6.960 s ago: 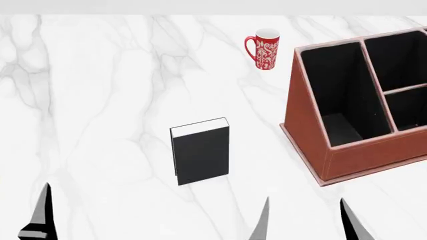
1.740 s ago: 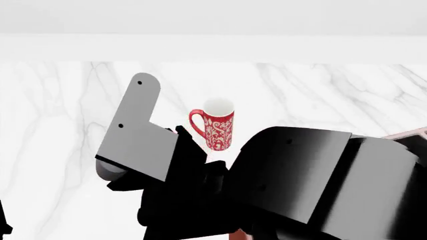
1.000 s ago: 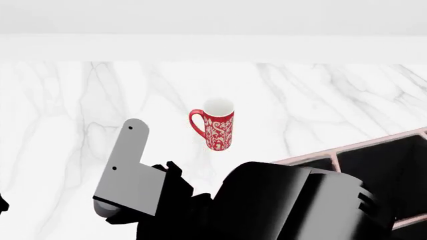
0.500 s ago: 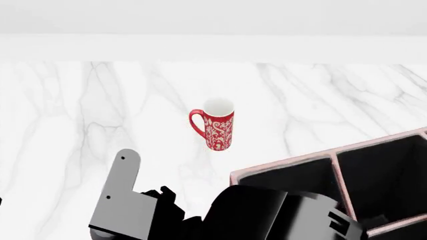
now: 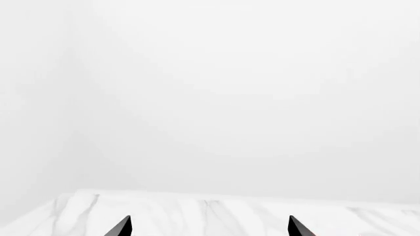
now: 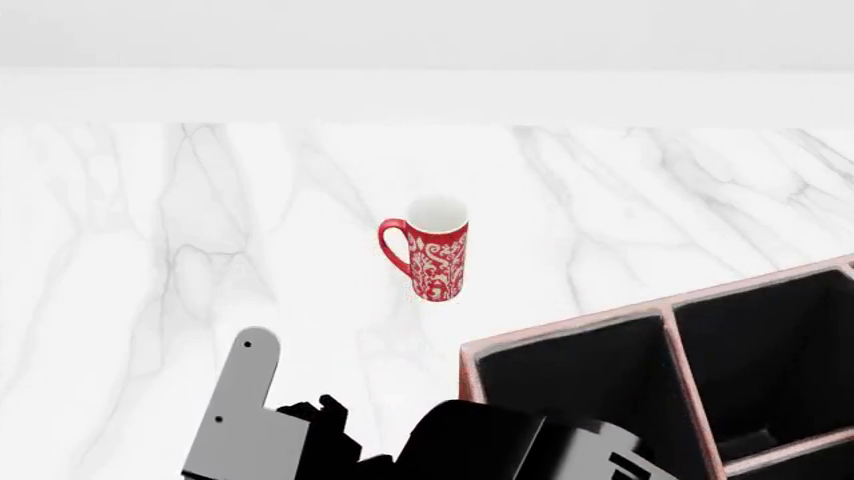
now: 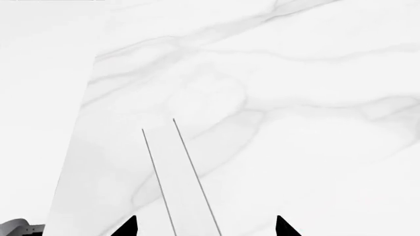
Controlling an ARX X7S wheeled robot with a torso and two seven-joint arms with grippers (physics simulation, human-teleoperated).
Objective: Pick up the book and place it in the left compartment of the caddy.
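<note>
The book (image 7: pixel 176 182) shows only in the right wrist view, edge-on, as a white strip of pages between two thin dark cover lines. My right gripper (image 7: pixel 204 227) is open, with a fingertip on either side of the book and a gap to each. The book and the gripper are below the bottom edge of the head view. The reddish-brown caddy (image 6: pixel 561 330) stands at the lower right, and its left compartment (image 6: pixel 574 390) is black inside and holds nothing that I can see. My left gripper (image 5: pixel 208 228) is open and empty above the table.
A red patterned mug (image 6: pixel 434 250) stands upright on the white marble table (image 6: pixel 200 250), behind and to the left of the caddy. The table's far edge meets a plain white wall. The right wrist view shows one table edge (image 7: pixel 78 147).
My right arm has sunk towards the bottom of the head view, uncovering the caddy's left compartment. The mug and caddy have not moved over the last second.
</note>
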